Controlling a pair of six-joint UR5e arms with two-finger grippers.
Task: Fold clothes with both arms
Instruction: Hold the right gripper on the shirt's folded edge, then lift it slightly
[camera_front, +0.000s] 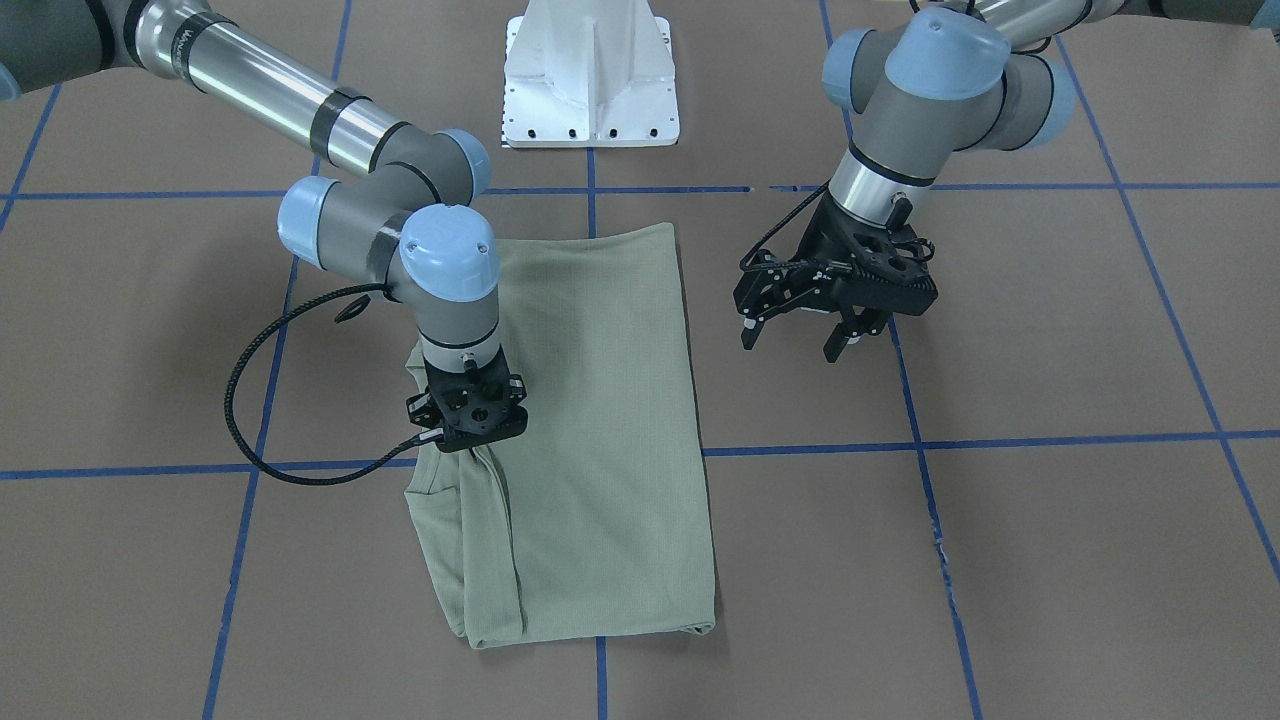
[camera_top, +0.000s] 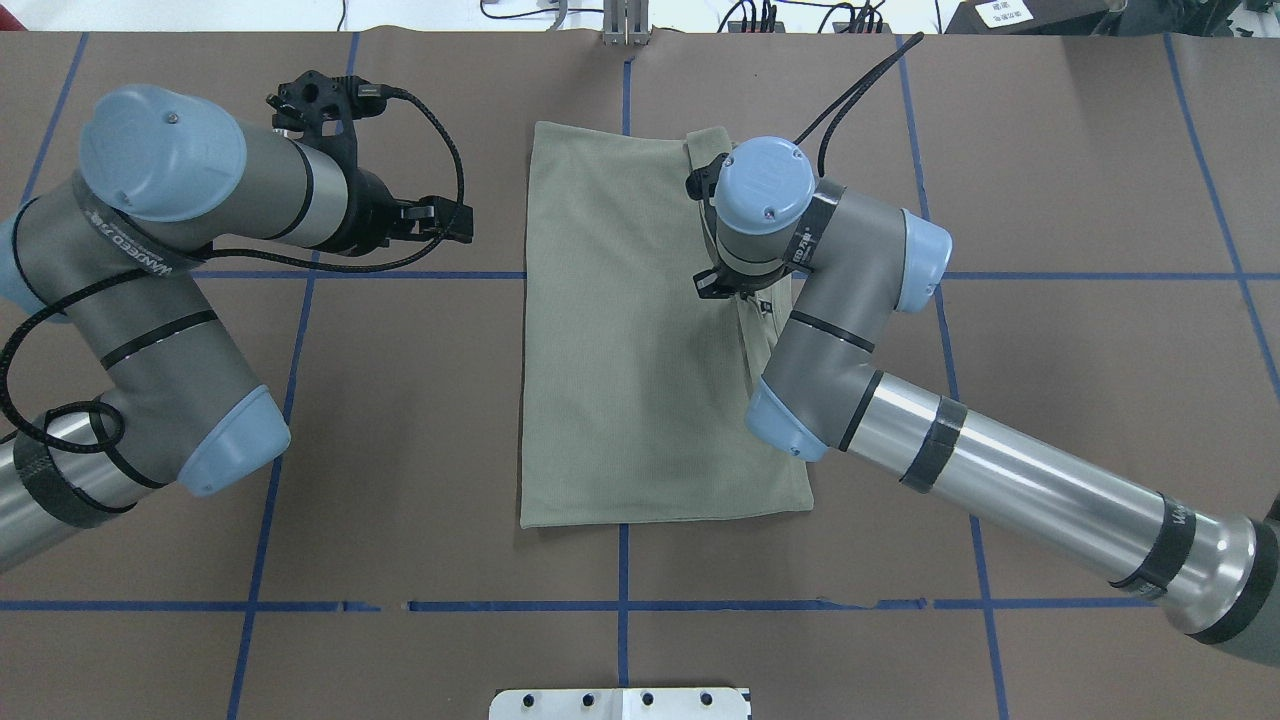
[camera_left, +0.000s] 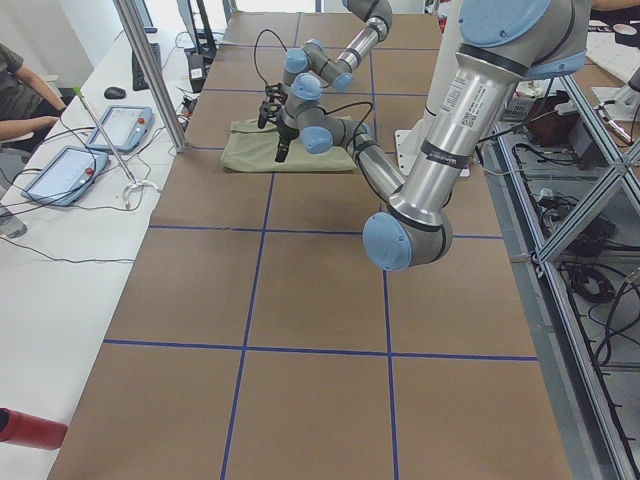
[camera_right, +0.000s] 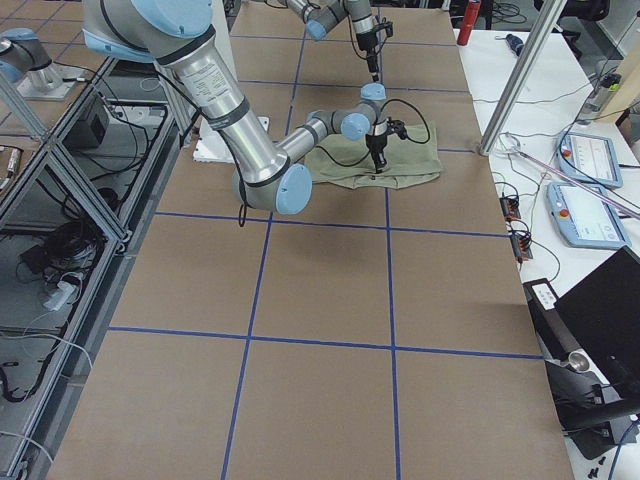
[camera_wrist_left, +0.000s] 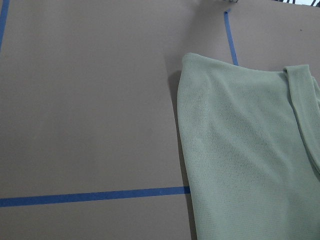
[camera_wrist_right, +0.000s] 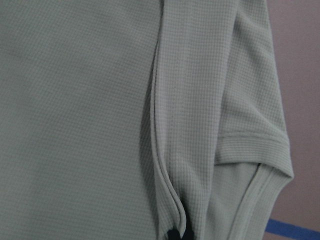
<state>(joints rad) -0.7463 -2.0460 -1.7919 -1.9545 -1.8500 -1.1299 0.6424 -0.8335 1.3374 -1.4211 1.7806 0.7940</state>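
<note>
I found the shirt (camera_front: 600, 420) lying flat on the table (camera_front: 1050, 540), folded into a long rectangle. The right gripper (camera_front: 467, 432) stood vertical over the shirt's edge on the robot's right side, its fingers closed on a raised ridge of fabric. The wrist view showed that pleat running up to a dark fingertip (camera_wrist_right: 172, 234). The left gripper (camera_front: 795, 338) hung above the table just beside the opposite edge, fingers spread, clear of the cloth.

We are seeing the shirt (camera_top: 630, 350) lying folded mid-frame, the right arm (camera_top: 860, 250) bending over its right edge, the left gripper (camera_top: 452, 222) hovering upper left.
</note>
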